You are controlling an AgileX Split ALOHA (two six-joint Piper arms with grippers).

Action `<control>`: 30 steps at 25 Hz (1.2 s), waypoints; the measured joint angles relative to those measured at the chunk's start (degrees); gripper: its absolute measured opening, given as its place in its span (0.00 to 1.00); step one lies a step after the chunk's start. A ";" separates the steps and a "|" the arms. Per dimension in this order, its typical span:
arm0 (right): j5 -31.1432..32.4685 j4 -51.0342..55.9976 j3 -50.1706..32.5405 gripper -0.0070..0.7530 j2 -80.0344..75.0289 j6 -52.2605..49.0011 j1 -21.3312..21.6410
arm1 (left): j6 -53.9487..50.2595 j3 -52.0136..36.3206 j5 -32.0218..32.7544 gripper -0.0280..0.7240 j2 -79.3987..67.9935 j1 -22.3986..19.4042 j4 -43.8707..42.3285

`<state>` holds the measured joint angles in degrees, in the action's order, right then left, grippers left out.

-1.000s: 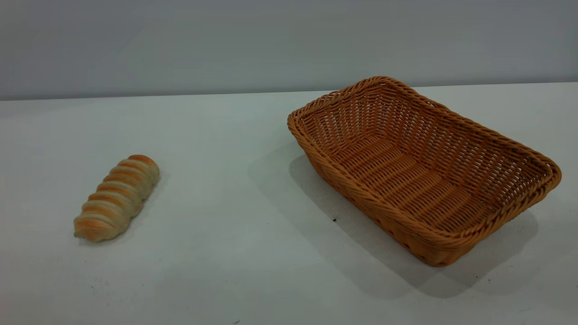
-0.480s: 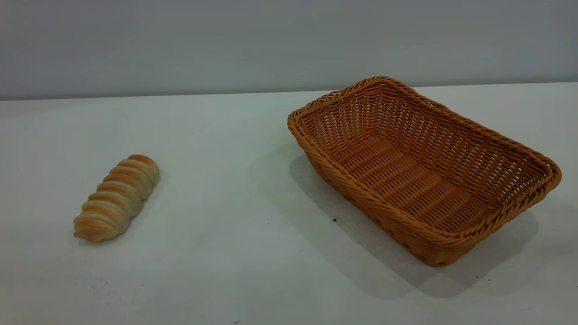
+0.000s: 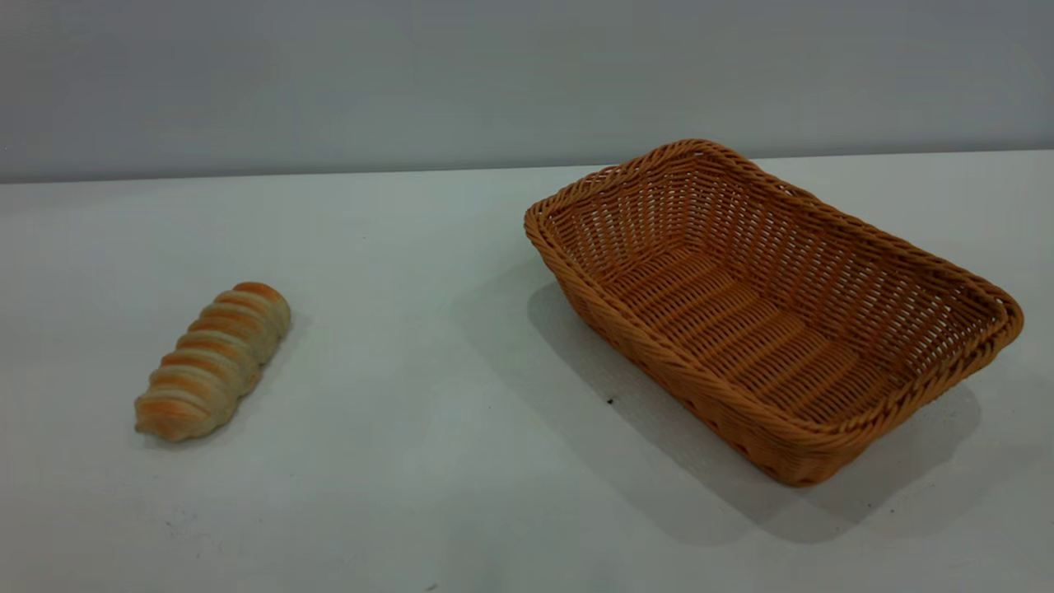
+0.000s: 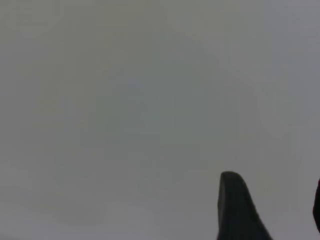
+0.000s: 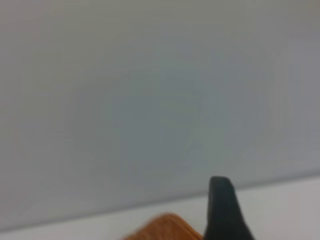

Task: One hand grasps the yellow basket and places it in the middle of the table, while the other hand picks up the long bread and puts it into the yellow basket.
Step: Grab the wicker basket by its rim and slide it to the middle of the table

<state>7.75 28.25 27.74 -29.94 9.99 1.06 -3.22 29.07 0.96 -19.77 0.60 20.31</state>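
Wicker yellow basket [image 5: 162,227] cropped, right pincer [image 5: 260,220] half-hidden

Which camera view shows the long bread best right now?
The exterior view: the long bread lies whole and unobstructed on the table, at the left, well apart from the yellow basket. Neither wrist view shows the bread at all.

the exterior view looks from in front and somewhat above across the table [image 3: 461,494] toward a grey wall [image 3: 412,74], near enough that the basket [image 3: 823,445] and bread [image 3: 212,362] fill much of it. the left wrist view faces only plain grey past one dark fingertip [image 4: 235,210]. the right wrist view faces the wall, sharing the basket's rim [image 5: 165,227] and table edge with the exterior view.
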 joint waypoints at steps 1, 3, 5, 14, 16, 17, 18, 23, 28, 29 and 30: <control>-1.68 0.28 0.00 0.65 -3.40 0.61 0.00 | 0.25 0.06 -0.38 0.62 -4.21 0.00 -0.36; -4.20 0.56 0.00 0.67 -11.58 1.24 0.00 | 0.93 0.82 -0.26 0.62 -13.02 0.00 -2.28; -6.06 0.68 0.05 0.68 -18.83 1.45 0.00 | 1.64 2.56 -0.04 0.62 -20.97 0.00 -5.84; -3.54 1.02 8.88 0.68 -45.32 1.51 -0.55 | 3.87 17.49 5.52 0.62 -51.96 1.77 -23.77; -1.90 1.02 11.04 0.68 -48.90 1.57 -0.55 | 5.40 21.25 5.65 0.62 -57.36 2.87 -26.92; -1.04 1.02 12.06 0.69 -50.59 1.91 -0.55 | 6.17 22.78 5.65 0.62 -59.87 3.37 -28.03; -0.08 1.02 12.98 0.69 -52.18 2.55 -0.55 | 6.92 24.64 5.65 0.62 -61.91 3.78 -29.20; 4.37 0.96 16.19 0.69 -58.91 8.31 -0.55 | 11.07 32.62 8.38 0.62 -73.06 4.55 -31.99; 9.69 0.91 20.27 0.69 -65.30 14.31 -0.55 | 13.91 38.37 12.80 0.62 -81.94 4.60 -31.94; 10.35 0.91 20.63 0.69 -65.97 14.31 -0.55 | 14.05 39.15 13.06 0.62 -82.95 4.60 -31.89; 10.61 1.15 20.72 0.69 -66.47 13.54 -0.48 | 14.11 39.79 13.24 0.62 -83.92 4.60 -31.89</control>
<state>18.36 29.39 48.46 -96.41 23.54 0.57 10.89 68.85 14.20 -103.69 5.20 -11.59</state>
